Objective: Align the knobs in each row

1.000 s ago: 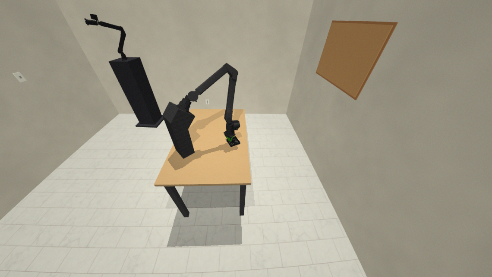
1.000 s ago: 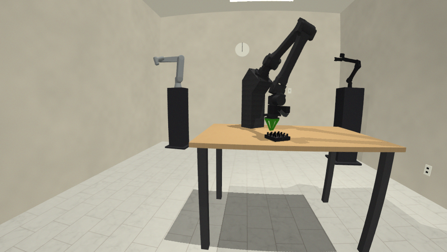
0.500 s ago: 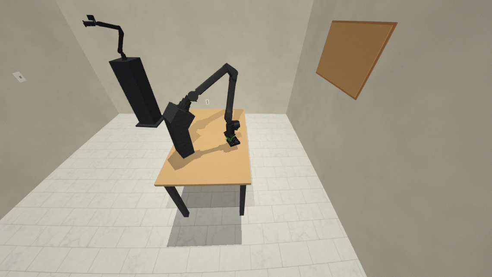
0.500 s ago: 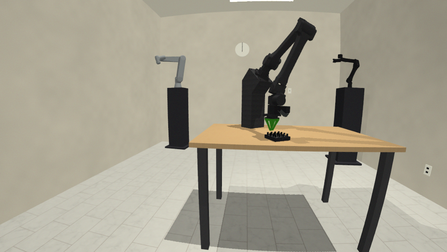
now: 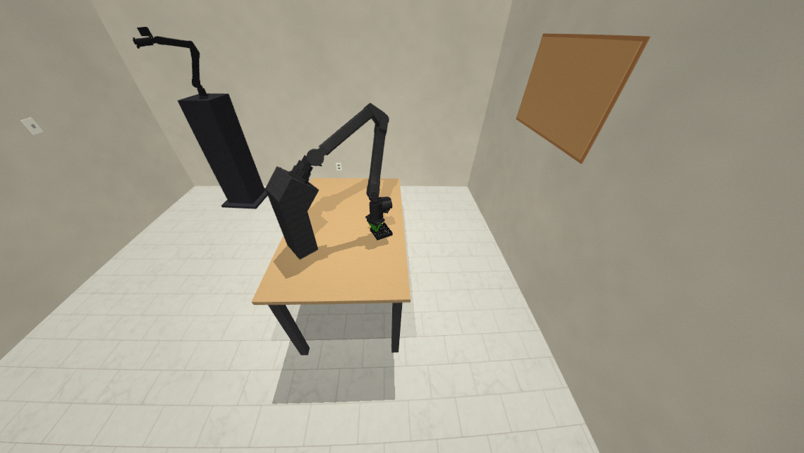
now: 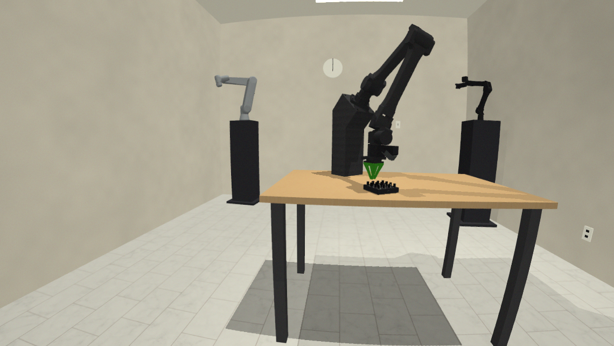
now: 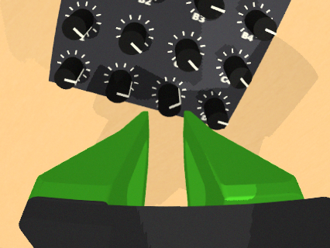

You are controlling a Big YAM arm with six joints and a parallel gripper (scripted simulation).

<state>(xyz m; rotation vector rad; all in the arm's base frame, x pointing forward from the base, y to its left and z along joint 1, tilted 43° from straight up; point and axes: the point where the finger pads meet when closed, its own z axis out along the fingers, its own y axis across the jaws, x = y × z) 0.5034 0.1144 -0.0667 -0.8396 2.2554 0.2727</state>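
Note:
The dark knob box (image 5: 384, 236) (image 6: 371, 189) (image 7: 104, 52) stands on the table (image 5: 343, 275) (image 6: 309, 186). My green-fingered gripper (image 5: 375, 228) (image 6: 372, 178) (image 7: 166, 113) is open a little and empty, above the box's front edge by knob D3. In the wrist view, knobs D1 (image 7: 70, 70), D2 (image 7: 119, 81) and D4 (image 7: 214, 109) have lines pointing right and slightly down. The line of knob D3 (image 7: 169, 94) points right and slightly up. All row C lines point lower right. Knobs B3 (image 7: 209, 5) and B4 (image 7: 257, 23) point right and slightly down. Row A and B1 are out of view.
The arm's black pedestal (image 5: 295, 219) (image 6: 347, 142) stands at the table's far side in the exterior view. Other arms on tall stands (image 5: 222, 146) (image 6: 244, 159) are away from the table.

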